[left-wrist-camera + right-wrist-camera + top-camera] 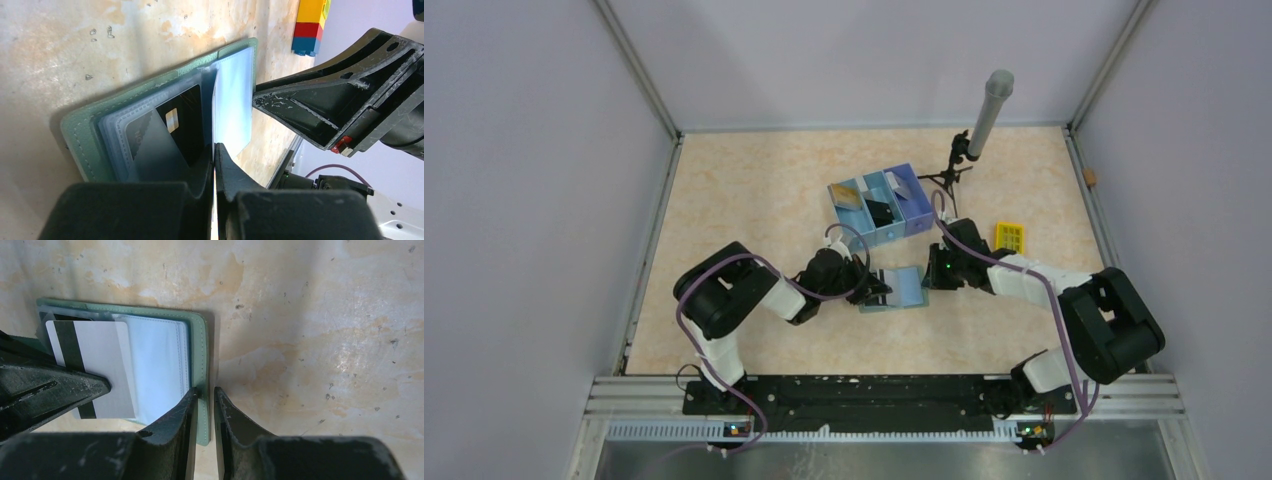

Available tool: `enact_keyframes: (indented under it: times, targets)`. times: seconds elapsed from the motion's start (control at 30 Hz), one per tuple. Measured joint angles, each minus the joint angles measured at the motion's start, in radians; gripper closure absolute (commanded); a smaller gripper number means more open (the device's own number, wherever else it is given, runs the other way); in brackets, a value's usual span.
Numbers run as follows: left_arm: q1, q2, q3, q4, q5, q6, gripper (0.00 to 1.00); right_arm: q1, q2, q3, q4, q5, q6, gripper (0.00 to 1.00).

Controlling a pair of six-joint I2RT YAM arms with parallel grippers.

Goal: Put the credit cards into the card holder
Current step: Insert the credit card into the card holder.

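Observation:
The card holder [904, 287] lies open on the table between my two grippers, grey-green outside [200, 335] and light blue inside. My left gripper [215, 148] is shut on a silver credit card [100, 357] with a black stripe. The card stands on edge [232, 95] at the holder's fold, partly over a clear sleeve. A black credit card [185, 117] with a chip sits in a sleeve of the left panel. My right gripper [203, 391] is slightly open at the holder's right edge.
A blue three-compartment tray [916, 222] with more cards stands just behind the holder. A yellow block [1009, 237] lies to the right, behind my right arm. A grey pole on a small black tripod [986, 115] stands at the back.

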State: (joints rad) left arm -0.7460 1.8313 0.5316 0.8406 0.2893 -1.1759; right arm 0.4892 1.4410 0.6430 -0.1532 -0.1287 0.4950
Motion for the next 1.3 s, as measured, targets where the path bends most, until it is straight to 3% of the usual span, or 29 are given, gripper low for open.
enact_keyframes:
  times: [0.4, 0.63, 0.87, 1.3]
  targets:
    - [-0.017, 0.007, 0.007, 0.011, -0.027, -0.002, 0.98, 0.0, 0.001, 0.0, 0.0, 0.0, 0.0, 0.83]
    - [-0.033, -0.001, 0.046, -0.073, -0.053, 0.015, 0.78, 0.0, 0.001, 0.0, 0.0, 0.0, 0.0, 0.83]
    - [-0.04, -0.065, 0.131, -0.299, -0.094, 0.091, 0.57, 0.0, 0.001, 0.0, 0.0, 0.003, 0.0, 0.85]
    - [-0.067, -0.127, 0.278, -0.638, -0.19, 0.229, 0.28, 0.0, 0.001, 0.0, 0.0, 0.004, -0.001, 0.85]
